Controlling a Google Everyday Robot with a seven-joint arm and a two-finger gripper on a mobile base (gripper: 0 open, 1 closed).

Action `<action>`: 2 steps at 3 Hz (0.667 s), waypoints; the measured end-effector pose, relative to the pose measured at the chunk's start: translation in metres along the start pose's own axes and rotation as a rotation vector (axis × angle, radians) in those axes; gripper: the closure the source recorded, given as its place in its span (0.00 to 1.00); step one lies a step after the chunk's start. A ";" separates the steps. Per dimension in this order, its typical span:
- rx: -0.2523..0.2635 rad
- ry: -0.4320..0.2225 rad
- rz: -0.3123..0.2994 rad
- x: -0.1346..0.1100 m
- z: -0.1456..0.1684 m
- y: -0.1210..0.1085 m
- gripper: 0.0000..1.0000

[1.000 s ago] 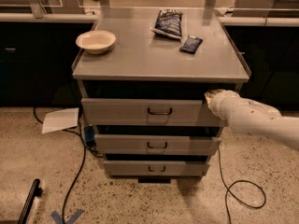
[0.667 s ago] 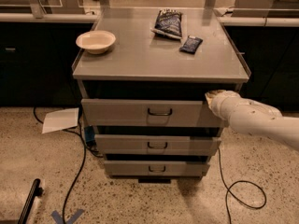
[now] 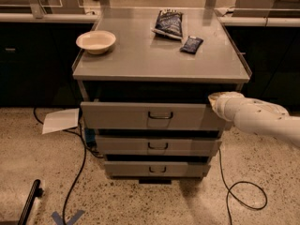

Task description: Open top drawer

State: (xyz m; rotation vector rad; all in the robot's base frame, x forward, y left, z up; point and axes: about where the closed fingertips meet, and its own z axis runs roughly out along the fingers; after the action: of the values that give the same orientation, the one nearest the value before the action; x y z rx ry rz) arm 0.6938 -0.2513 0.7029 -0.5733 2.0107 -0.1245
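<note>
The top drawer (image 3: 122, 116) is the widest of three grey drawers in a metal cabinet, with a small dark bail handle (image 3: 160, 116) at its centre. Its front stands a little forward of the two drawers below, with a dark gap above it. Its inside does not show. My white arm (image 3: 262, 118) reaches in from the right. My gripper (image 3: 213, 101) is at the drawer front's top right corner, just under the cabinet top, and its tip is hidden there.
On the cabinet top (image 3: 140, 60) sit a white bowl (image 3: 96, 41), a dark snack bag (image 3: 168, 24) and a small dark packet (image 3: 191, 44). Black cables (image 3: 79, 172) and a sheet of paper (image 3: 61, 121) lie on the floor at left, and another cable (image 3: 243, 196) at right. Dark counters stand behind.
</note>
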 end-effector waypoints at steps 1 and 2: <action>-0.025 0.049 0.012 0.012 -0.009 0.003 1.00; -0.025 0.049 0.012 0.011 -0.010 0.002 1.00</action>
State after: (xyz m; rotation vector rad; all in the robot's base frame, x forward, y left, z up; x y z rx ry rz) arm 0.6803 -0.2553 0.6985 -0.5792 2.0655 -0.1068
